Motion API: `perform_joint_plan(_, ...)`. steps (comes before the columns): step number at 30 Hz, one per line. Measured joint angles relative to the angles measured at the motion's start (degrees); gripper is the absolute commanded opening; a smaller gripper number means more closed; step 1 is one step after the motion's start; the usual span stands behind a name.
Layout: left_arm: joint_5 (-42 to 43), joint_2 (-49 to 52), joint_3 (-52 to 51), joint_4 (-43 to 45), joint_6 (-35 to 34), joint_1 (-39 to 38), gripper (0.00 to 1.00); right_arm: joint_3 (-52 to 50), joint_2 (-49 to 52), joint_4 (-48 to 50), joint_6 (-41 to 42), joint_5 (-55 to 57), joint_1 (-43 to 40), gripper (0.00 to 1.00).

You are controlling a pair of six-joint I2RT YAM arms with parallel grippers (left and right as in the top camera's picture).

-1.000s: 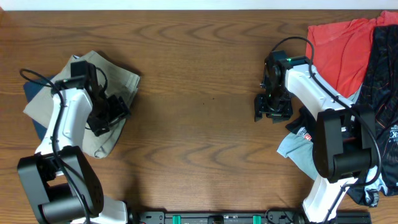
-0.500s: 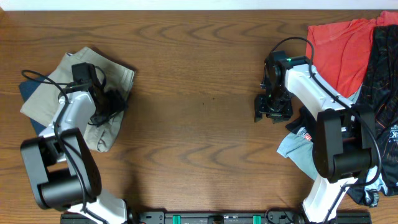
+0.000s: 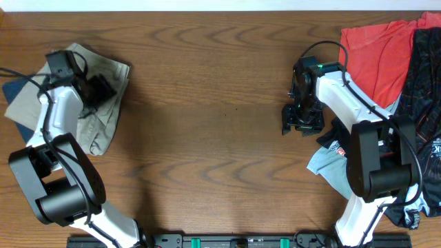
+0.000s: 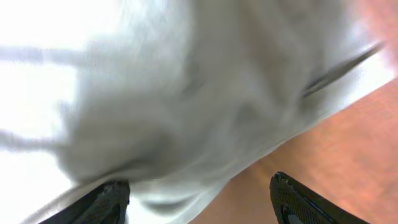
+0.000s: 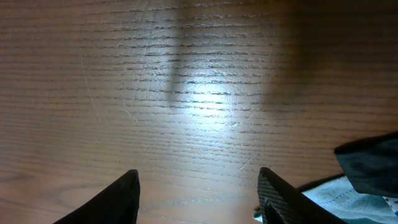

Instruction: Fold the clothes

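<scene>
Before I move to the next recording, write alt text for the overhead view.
On a wooden table seen from above, the left gripper is over a folded beige garment atop a navy garment at far left. The right gripper is over bare wood beside an unfolded pile: red shirt, black patterned garment, light blue shirt.

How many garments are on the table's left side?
2: a beige garment, and a navy one peeking out beneath its left edge. Others may be hidden underneath.
</scene>
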Motion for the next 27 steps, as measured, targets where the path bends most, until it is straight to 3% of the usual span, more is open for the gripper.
perform_joint_plan(5,2.4,0.0,1.4,-2.1,0.3,-1.0,0.75,0.0,0.0,0.3,0.0,0.0,0.0,0.62)
perform_joint_plan(10,4.6,0.0,1.4,-6.3,2.5,-4.8,0.83,0.0,0.0,1.8,-0.3,-0.2,0.0,0.76)
perform_joint_plan(12,4.8,0.0,1.4,-8.1,3.5,-7.6,0.84,0.0,0.0,2.4,-0.4,-0.5,0.0,0.76)
perform_joint_plan(13,4.9,0.0,1.4,-9.0,3.9,-8.9,0.88,0.0,0.0,2.7,-0.4,-0.7,0.0,0.76)
perform_joint_plan(14,5.0,0.0,1.4,-10.1,4.5,-10.7,0.98,0.0,0.0,2.9,-0.4,-0.8,0.0,0.77)
perform_joint_plan(21,6.0,0.0,1.5,-22.3,5.8,-21.7,0.98,2.4,0.0,-1.9,-1.7,-1.4,-4.0,0.79)
perform_joint_plan(27,6.0,0.0,1.5,-37.6,6.0,-24.2,0.98,7.8,0.0,-9.9,-4.8,-1.3,-8.7,0.76)
